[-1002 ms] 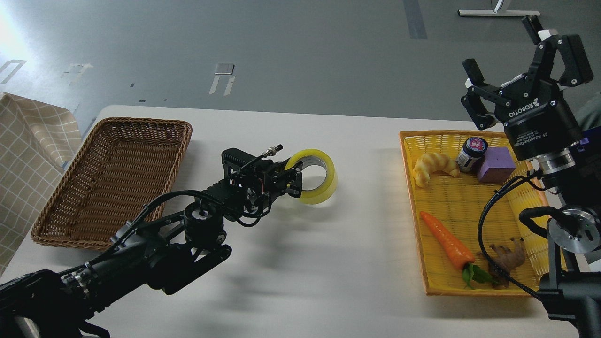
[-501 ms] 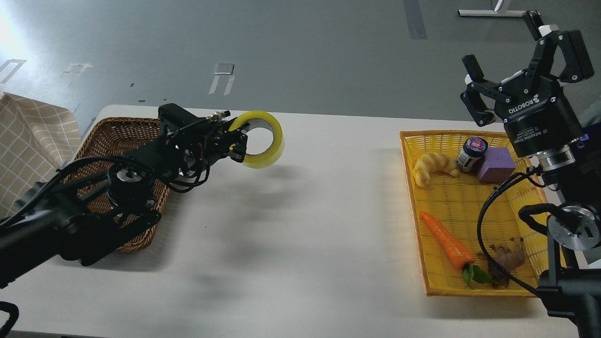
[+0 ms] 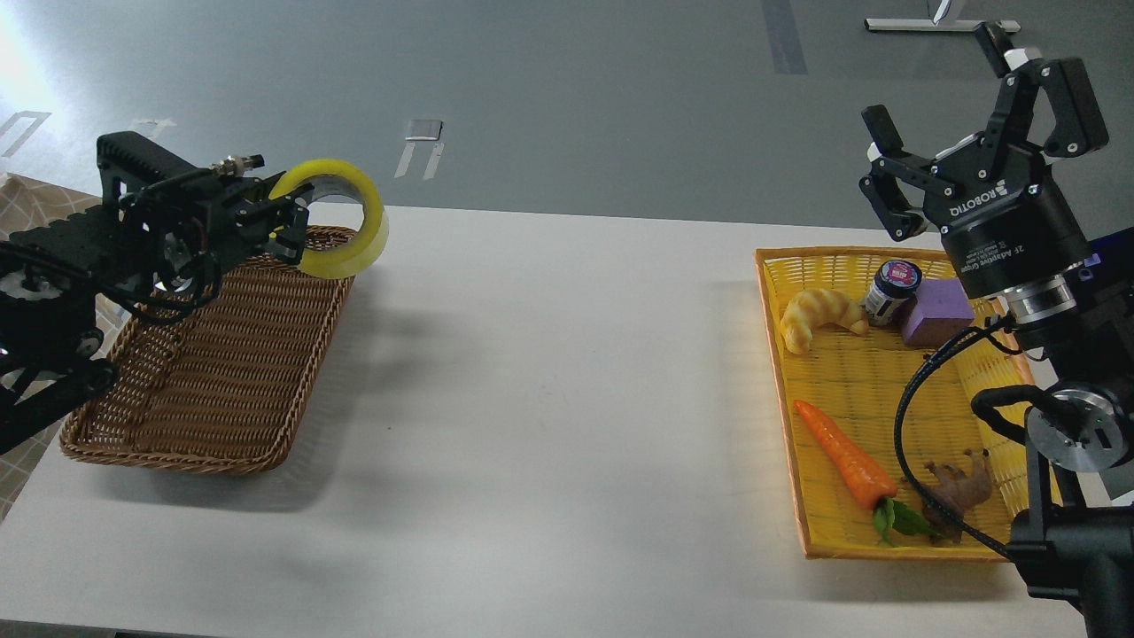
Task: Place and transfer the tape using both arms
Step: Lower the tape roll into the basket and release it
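Observation:
The tape (image 3: pixel 347 221) is a wide yellowish roll with a grey-white core. My left gripper (image 3: pixel 291 223) is shut on its left rim and holds it in the air above the far right corner of the brown wicker basket (image 3: pixel 204 354). The roll stands on edge, its hole facing me. My right gripper (image 3: pixel 943 102) is open and empty, raised high above the far end of the yellow tray (image 3: pixel 886 399) at the right.
The yellow tray holds a croissant toy (image 3: pixel 819 316), a small jar (image 3: pixel 890 291), a purple block (image 3: pixel 936 310), a carrot (image 3: pixel 846 454) and a brown ginger root (image 3: pixel 961 486). A checked cloth (image 3: pixel 27 204) lies at the far left. The white table (image 3: pixel 549 390) spans between the two containers.
My left arm has swung left and up with the tape, from the table's middle to above the brown basket's corner. My right gripper has drifted slightly left and stays open.

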`<state>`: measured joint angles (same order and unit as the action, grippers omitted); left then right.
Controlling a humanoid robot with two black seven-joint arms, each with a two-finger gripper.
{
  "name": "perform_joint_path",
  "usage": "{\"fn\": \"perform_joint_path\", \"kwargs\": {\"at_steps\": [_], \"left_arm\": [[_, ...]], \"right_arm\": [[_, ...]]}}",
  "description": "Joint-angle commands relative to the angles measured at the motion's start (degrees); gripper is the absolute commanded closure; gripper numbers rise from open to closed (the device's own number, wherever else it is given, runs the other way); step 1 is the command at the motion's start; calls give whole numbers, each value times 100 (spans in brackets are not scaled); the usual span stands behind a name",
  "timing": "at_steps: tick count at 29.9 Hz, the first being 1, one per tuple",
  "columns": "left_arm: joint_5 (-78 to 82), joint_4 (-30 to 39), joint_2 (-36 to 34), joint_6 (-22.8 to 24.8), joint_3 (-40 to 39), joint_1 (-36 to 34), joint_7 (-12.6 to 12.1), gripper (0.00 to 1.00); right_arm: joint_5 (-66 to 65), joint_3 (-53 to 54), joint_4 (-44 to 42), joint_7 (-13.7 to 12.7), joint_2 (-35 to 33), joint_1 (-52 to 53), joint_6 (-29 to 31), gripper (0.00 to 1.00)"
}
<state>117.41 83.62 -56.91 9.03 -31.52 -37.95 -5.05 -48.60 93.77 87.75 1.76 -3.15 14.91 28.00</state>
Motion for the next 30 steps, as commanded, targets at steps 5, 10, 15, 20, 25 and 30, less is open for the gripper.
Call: {"fn": "perform_joint_path", "kwargs": {"at_steps": [5, 10, 15, 20, 25, 30], "left_arm": [[-52, -486, -145, -313, 5, 420, 48, 97], [-61, -1223, -127, -612, 14, 578, 425, 97], [-78, -1348, -136, -753, 5, 728, 619, 97], [-96, -1462, -101, -771, 5, 780, 637, 96], [-228, -1611, -75, -911, 5, 1035, 759, 95], [-245, -1998, -66, -1105, 5, 1193, 1005, 95]], "right_arm": [[0, -17, 49, -9, -2, -67, 0, 0], [0, -17, 49, -9, -2, -67, 0, 0], [0, -26, 40, -18, -2, -84, 0, 0], [0, -26, 49, -141, -2, -102, 0, 0], [0, -26, 49, -176, -2, -111, 0, 0], [0, -26, 66, -176, -2, -163, 0, 0]]}}
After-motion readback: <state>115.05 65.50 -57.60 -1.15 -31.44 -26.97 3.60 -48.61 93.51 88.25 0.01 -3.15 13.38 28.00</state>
